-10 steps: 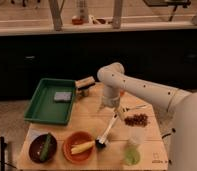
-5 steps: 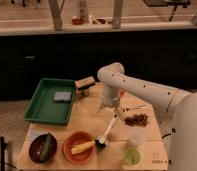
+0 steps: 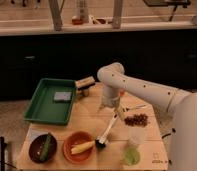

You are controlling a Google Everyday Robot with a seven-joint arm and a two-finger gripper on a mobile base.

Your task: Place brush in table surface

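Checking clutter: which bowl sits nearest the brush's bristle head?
The orange bowl holding the yellow corn piece, not the dark bowl; gripper above the brush handle.

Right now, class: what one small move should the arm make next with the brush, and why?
Probably lower the claw a little, toward the brush lying on the table surface. Its white handle lies on the table below the open claw, while the black head is low beside the orange bowl.

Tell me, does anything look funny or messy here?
A little. The brush lies on the table surface, not held, its head beside the orange bowl. Brown bits lie loose on the table, like a spill.
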